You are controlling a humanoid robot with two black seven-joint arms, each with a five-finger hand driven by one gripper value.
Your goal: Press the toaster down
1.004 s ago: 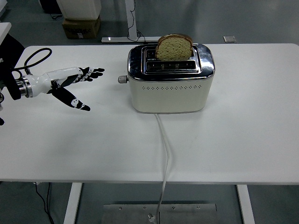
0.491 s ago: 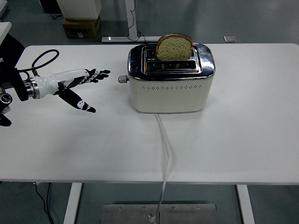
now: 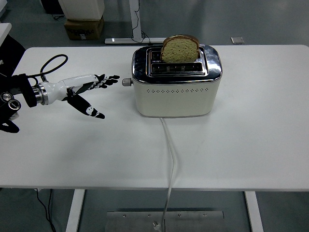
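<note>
Bright even overhead light, soft faint shadows, glare on toaster (image 3: pixel 176 82) chrome, sharp focus

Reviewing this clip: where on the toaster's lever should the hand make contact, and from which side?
Probably on top of the lever knob, which sticks out of the toaster on its left end, facing the left hand. Come from the left, slightly above: the open fingers already point at it.

Cream toaster (image 3: pixel 175 92) with chrome top, upright mid-table, bread slice (image 3: pixel 179 48) sticking up
</note>
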